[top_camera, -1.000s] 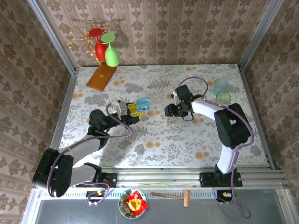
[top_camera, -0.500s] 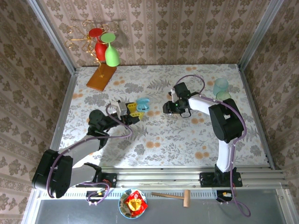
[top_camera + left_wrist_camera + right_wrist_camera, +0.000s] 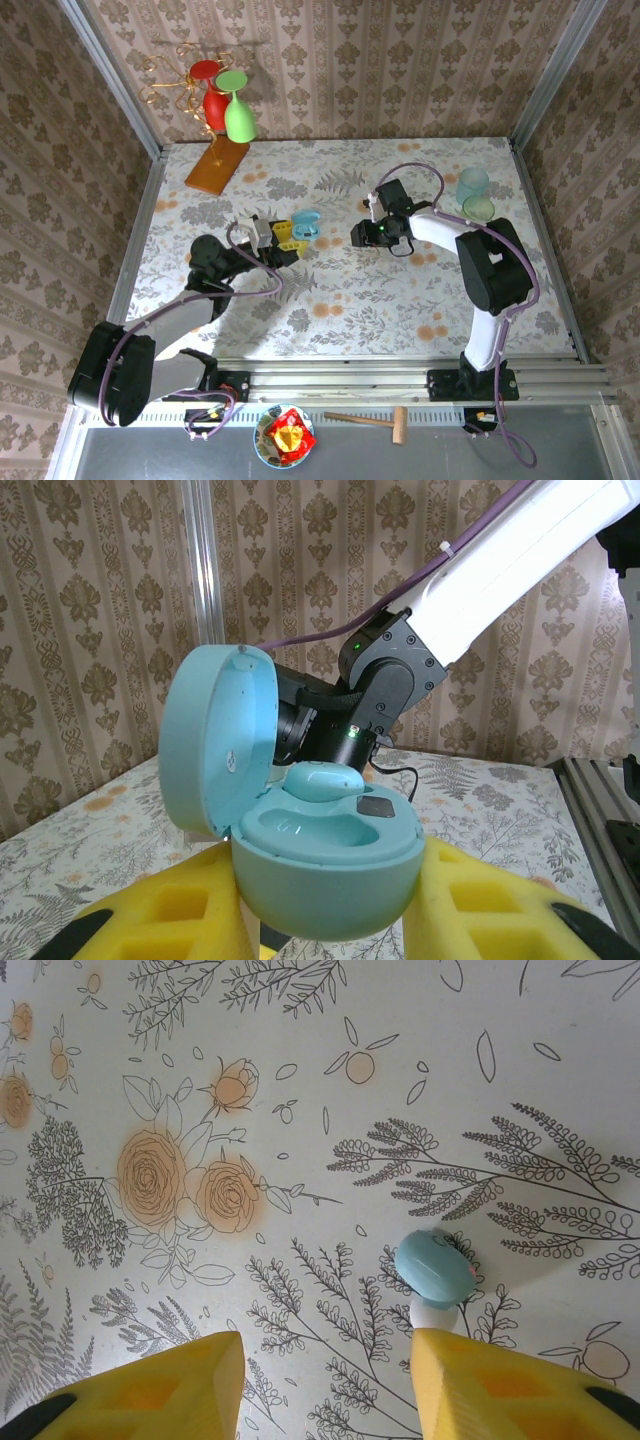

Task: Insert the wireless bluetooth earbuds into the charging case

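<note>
Right of the charging case [image 3: 325, 855], the right gripper [image 3: 325, 1360] is narrowing, still open, beside the loose earbud [image 3: 435, 1270]; pickup is pending. The left gripper [image 3: 330, 930] is clamping the charging case.

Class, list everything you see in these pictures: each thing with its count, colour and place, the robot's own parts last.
floral-cloth table: one, white and orange, centre.
pale-blue plastic charging case: one, open, gripped above table.
pale-blue earbuds: two; seated earbud in case, loose earbud on table.
translucent green cups: two, table's far right.
stemmed glasses: one red, one green, far left.
orange board: one, below glasses.
bowl of red-yellow packets: one, before the table.
wooden mallet: one, beside bowl.
left fingers: yellow, shut on case.
right fingers: yellow, open, near loose earbud.
</note>
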Robot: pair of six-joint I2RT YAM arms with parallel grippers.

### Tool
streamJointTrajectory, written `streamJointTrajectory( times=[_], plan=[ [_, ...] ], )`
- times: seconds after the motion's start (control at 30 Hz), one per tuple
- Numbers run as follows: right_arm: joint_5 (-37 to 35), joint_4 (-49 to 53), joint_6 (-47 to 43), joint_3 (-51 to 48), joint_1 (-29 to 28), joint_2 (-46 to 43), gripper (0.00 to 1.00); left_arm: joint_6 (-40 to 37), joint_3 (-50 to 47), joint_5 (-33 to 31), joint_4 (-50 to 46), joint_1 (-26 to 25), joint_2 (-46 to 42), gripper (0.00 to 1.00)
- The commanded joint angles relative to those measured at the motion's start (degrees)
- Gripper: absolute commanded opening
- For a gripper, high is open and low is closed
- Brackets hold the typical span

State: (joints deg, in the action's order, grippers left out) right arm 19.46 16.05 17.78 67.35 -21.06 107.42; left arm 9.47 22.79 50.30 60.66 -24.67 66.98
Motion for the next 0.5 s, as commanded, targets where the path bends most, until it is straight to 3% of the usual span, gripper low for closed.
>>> streamJointTrajectory(
  times=[0.0, 0.2, 0.47],
  plan=[
    [-2.35, 1.94, -2.01, 2.73, -0.05, 0.52, 0.49, -0.20, -0.15, 0.46, 0.66, -0.03, -1.06, 0.34],
    [-3.26, 3.18, -4.43, 8.09, 0.64, 4.44, 0.51, -0.31, -0.37, 0.32, 0.34, -0.03, -1.42, 0.34],
    [1.48, 5.81, -7.06, 11.82, 2.03, 9.42, 0.50, -0.75, -0.37, 0.23, -0.09, 0.14, -1.59, 0.34]
  ],
)
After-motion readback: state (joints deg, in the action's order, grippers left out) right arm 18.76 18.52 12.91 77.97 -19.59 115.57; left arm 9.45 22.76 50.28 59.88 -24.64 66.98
